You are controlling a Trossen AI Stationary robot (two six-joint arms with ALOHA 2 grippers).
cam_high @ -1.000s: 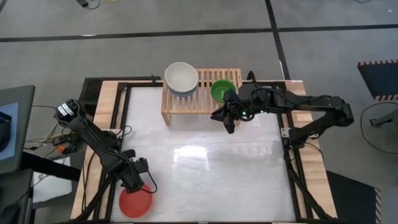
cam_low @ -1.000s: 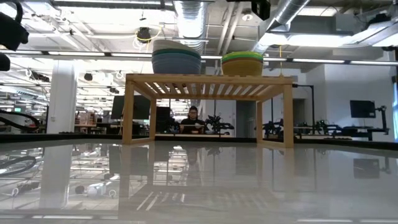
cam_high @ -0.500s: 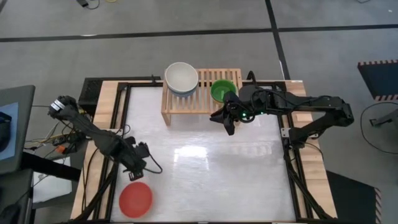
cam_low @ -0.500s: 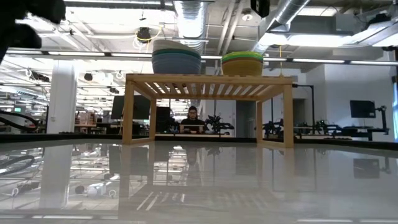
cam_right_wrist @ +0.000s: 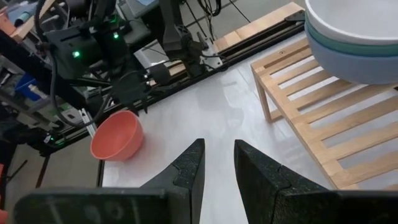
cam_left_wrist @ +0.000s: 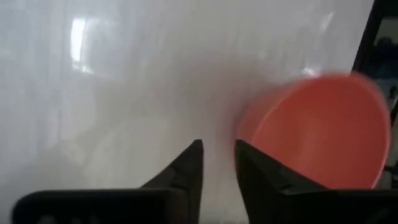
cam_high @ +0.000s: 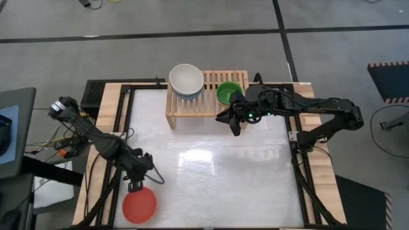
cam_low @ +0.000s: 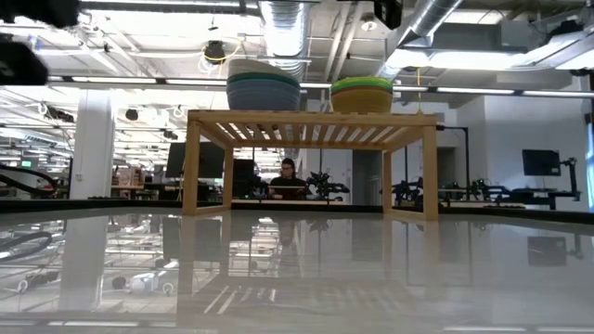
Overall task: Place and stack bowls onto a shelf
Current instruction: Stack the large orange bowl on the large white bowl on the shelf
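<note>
Trouble was likeliest at the left edge of the worktop (cam_high: 211, 172), where the red bowl (cam_high: 139, 205) sat alone at the near-left corner, close to the frame rail. The left tool (cam_high: 135, 186) hung just above the bowl's far rim, its fingers (cam_left_wrist: 186, 171) nearly closed with only a thin slit between them, and it held nothing. With that narrow gap it could still straddle the rim; if it came down out of line, the fingers would probably strike the wall of the bowl and shove it toward the edge, or tip it. Even once gripped, a pinch on one thin rim could let the bowl swing and slip on the long carry across to the shelf.

Farther right, the wooden shelf (cam_high: 211, 105) stood at the back of the worktop with a stack topped by a white bowl (cam_high: 186, 79) at its left end and a green bowl (cam_high: 227, 93) over a yellow one (cam_low: 362, 98) toward its right. The right tool (cam_high: 234, 121) waited just in front of the shelf's right half, empty, its fingers (cam_right_wrist: 189, 168) likewise only slightly parted. Parked there, it crowded the approach, so an arriving left arm might clip it or nudge the tall white-topped stack.
</note>
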